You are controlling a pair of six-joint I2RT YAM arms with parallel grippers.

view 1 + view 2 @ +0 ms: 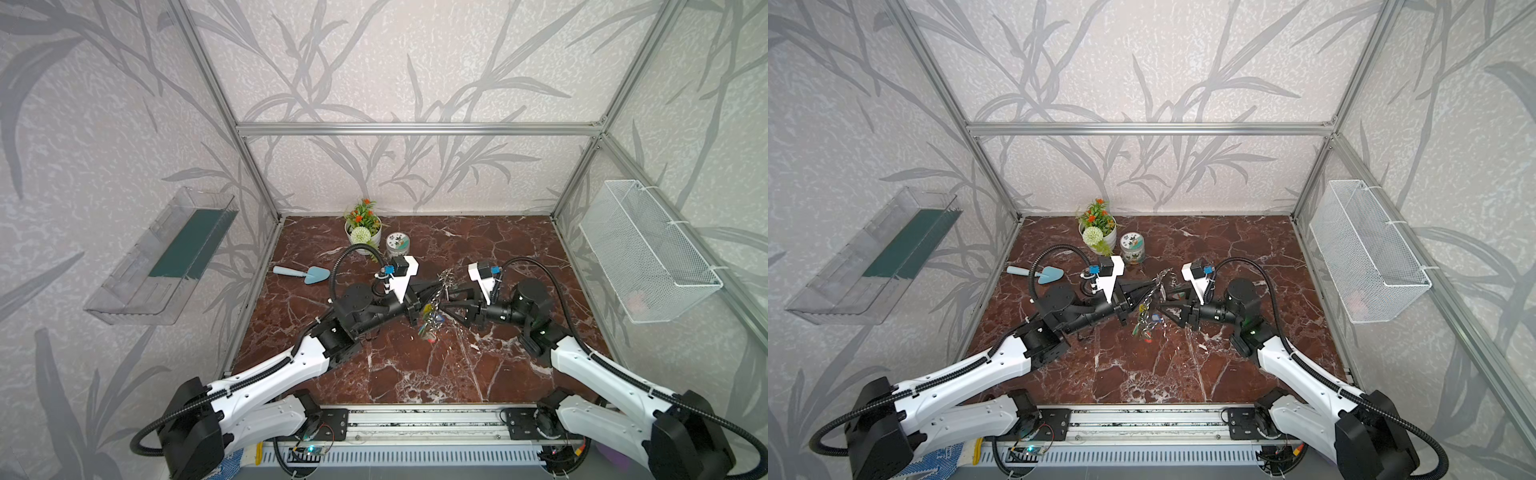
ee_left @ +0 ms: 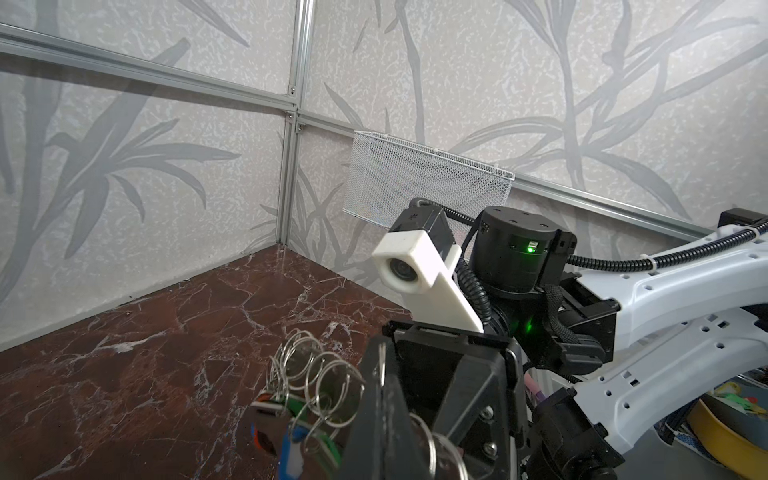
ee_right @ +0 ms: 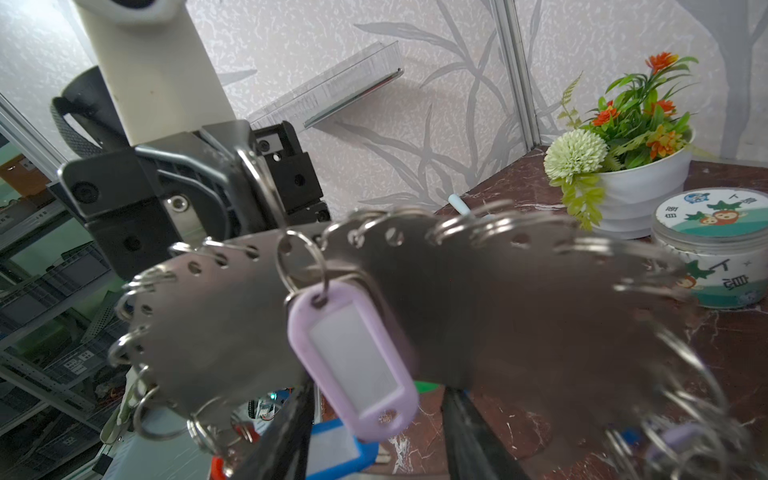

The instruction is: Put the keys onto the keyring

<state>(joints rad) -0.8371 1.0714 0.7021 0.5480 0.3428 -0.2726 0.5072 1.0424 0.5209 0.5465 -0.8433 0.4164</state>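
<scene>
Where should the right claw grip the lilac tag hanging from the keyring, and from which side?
Likely the lilac tag at its lower half, across the long edges, head-on from the right arm's side: it hangs flat face toward the right claw from a split ring on the keyring, between its open fingers.

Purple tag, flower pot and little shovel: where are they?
purple tag (image 3: 353, 365), right wrist view, on its white label window.
flower pot (image 3: 640, 195), right wrist view, on its white side.
little shovel (image 1: 318, 275), in a top view, on its blue blade.
</scene>
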